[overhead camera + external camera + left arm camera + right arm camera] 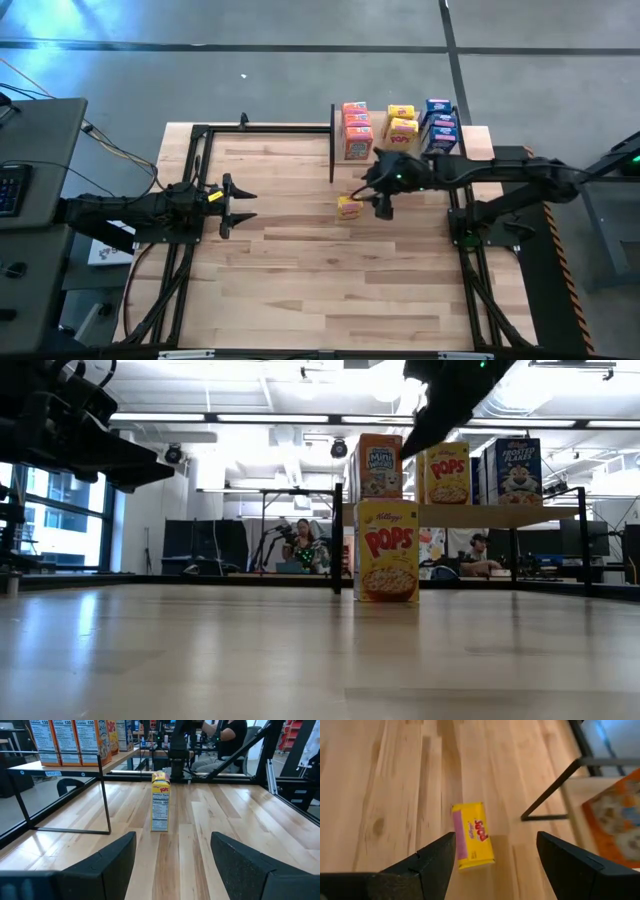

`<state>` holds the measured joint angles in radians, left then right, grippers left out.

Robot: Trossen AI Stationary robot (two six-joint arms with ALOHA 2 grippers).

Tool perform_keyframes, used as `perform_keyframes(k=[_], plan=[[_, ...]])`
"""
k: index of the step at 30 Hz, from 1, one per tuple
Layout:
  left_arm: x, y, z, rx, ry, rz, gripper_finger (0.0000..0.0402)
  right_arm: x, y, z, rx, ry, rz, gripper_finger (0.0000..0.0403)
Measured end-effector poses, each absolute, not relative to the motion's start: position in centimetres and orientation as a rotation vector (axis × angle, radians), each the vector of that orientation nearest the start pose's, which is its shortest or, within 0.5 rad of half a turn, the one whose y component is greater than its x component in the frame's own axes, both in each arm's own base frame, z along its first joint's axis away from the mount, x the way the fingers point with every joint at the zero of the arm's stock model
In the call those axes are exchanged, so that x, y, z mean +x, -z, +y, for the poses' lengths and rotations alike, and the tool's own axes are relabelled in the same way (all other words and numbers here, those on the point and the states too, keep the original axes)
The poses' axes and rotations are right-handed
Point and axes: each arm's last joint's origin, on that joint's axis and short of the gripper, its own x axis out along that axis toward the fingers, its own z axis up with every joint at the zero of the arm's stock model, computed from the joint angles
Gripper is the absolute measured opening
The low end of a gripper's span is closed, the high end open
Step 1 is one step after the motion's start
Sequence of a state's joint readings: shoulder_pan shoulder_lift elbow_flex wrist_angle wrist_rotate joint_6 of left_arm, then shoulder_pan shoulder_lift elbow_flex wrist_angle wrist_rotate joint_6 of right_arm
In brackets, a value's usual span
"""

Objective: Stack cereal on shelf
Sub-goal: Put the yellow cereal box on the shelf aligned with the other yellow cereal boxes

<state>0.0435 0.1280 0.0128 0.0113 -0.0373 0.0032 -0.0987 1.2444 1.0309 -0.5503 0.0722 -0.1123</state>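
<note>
- Behind the table (300,250) the low view shows a workshop with ceiling lights and two people seated far back
- One yellow cereal box (349,207) stands upright on the bare table, just in front of the shelf (500,515) and apart from it; the other boxes (400,125), orange, yellow and blue, already sit on the shelf board
- Right end effector (382,207) hovers above and just beside the lone box, fingers spread wide, holding nothing
- Left end effector (235,205) waits at the table's left side, well apart, fingers also wide and empty
- Likely handling: light, thin card, stiff at edges but easily dented on the broad faces and quick to topple; printed skin probably slick
- Judged best hold: across the two narrow sides near the upper half, with a modest squeeze, so it hangs upright
</note>
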Motion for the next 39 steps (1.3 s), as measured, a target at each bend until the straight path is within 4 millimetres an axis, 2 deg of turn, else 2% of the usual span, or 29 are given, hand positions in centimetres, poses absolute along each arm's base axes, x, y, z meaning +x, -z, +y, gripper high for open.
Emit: perform_keyframes(k=[11,22,31,39], plan=[[10.4,-15.9,0.6,0.003,-0.081,0.104,0.0248,28.5,-25.4,-2.9,-0.066,0.073,0.911,0.0270],[10.4,-15.9,0.6,0.003,-0.081,0.104,0.0248,30.1,-22.9,-3.0,-0.051,0.046,0.971,0.0270],[10.4,-15.9,0.6,0.003,-0.080,0.104,0.0248,30.3,-22.4,-3.1,-0.040,0.073,0.989,0.0265],[10.4,-15.9,0.6,0.003,-0.081,0.103,0.0248,30.2,-22.4,-3.1,-0.039,0.073,0.996,0.0204]])
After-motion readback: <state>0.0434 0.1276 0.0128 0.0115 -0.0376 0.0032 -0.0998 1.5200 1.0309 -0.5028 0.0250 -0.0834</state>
